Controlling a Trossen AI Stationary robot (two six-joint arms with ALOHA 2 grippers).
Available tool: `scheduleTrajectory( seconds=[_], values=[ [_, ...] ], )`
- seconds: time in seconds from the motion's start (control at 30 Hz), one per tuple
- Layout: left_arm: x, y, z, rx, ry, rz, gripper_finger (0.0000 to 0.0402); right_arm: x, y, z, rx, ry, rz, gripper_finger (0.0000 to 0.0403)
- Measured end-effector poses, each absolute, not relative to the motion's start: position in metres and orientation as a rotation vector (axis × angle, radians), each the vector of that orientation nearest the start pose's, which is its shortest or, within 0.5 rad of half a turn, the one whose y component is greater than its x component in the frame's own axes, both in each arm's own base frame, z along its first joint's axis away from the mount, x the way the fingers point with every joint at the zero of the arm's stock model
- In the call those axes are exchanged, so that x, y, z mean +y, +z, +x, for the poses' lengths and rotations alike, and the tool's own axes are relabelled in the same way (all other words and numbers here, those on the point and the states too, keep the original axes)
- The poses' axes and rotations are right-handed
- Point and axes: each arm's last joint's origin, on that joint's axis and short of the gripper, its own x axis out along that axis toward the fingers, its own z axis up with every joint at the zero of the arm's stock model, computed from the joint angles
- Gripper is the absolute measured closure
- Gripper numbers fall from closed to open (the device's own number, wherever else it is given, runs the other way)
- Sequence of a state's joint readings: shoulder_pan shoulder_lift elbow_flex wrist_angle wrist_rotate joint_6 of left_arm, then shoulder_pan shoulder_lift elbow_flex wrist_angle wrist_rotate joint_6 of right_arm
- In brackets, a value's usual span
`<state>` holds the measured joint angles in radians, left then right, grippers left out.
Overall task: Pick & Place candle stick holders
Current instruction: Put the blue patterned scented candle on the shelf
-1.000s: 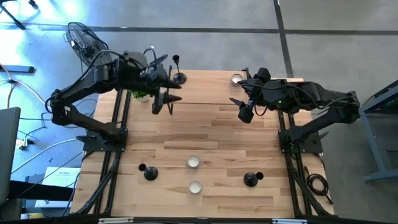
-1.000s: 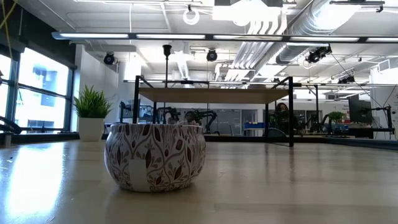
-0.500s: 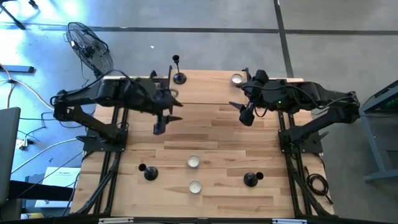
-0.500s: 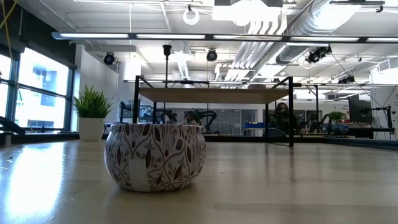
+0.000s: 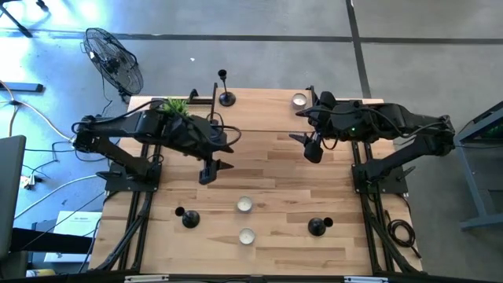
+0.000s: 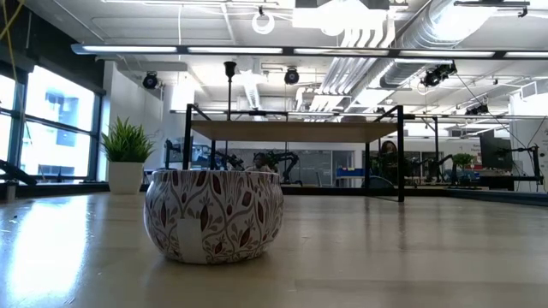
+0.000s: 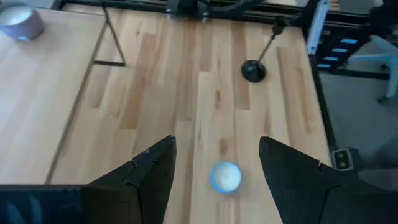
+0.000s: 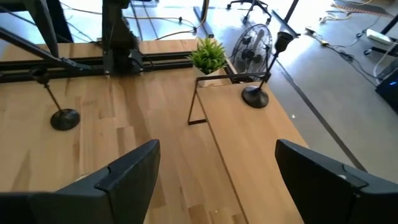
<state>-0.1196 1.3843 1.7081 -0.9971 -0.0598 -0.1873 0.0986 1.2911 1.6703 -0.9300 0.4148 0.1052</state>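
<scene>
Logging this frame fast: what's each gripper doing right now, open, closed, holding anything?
Left gripper: open and empty, above the table, with a tealight cup visible between its fingers.
Right gripper: open and empty, above the table's far right part.

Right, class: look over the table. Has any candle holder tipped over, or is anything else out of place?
Nothing stands out. The three candle holders stand upright on their bases, the tealight cups sit flat, and both open pincers, left and right, hover empty above the table.

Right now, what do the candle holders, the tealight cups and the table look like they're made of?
Candle holders: probably metal, matte black, thin stiff stems. Tealight cups: likely thin aluminium, given the silvery-white shine. Table: wood, light planks with visible grain and seams.
</scene>
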Motion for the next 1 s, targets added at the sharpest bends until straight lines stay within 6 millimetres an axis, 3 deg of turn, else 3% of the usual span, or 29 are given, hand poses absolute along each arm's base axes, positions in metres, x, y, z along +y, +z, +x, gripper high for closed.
scheduleTrajectory(
  seconds=[0.27, 0.73, 1.0],
  values=[
    [-0.029, 0.434, 0.267, 0.675, 0.033, -0.111, 0.0165, 0.011, 0.453, 0.232, 0.537, -0.336, -0.028, 0.0091],
    [-0.031, 0.42, 0.275, 0.771, 0.017, -0.089, 0.001, 0.011, 0.453, 0.232, 0.536, -0.341, -0.028, 0.0091],
    [-0.036, 0.408, 0.286, 0.853, -0.089, -0.184, 0.0011, 0.011, 0.453, 0.232, 0.527, -0.344, -0.018, 0.0091]
  ],
)
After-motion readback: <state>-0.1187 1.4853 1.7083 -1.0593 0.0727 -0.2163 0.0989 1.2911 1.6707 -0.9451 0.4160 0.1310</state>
